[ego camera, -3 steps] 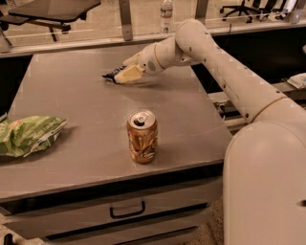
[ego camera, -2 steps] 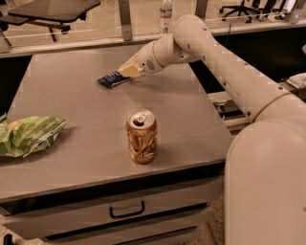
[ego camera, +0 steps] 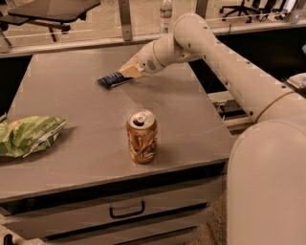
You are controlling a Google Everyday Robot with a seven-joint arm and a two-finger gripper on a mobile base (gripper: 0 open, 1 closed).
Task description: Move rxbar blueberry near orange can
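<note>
A green chip bag lay at the left of the grey table, its far end cut off by the picture's edge. Further right and toward the back, the rxbar blueberry showed as a dark blue strip (its lettering too faint to read), and whether it rested on the tabletop or hung just over it could not be told. Its right end sat pinched in the gripper, whose tan fingers were narrowed onto it and hid that end. The orange can stood upright near the front edge, well apart from the bar. Behind, a water bottle was cropped at the top. The white arm filled the right side.
</note>
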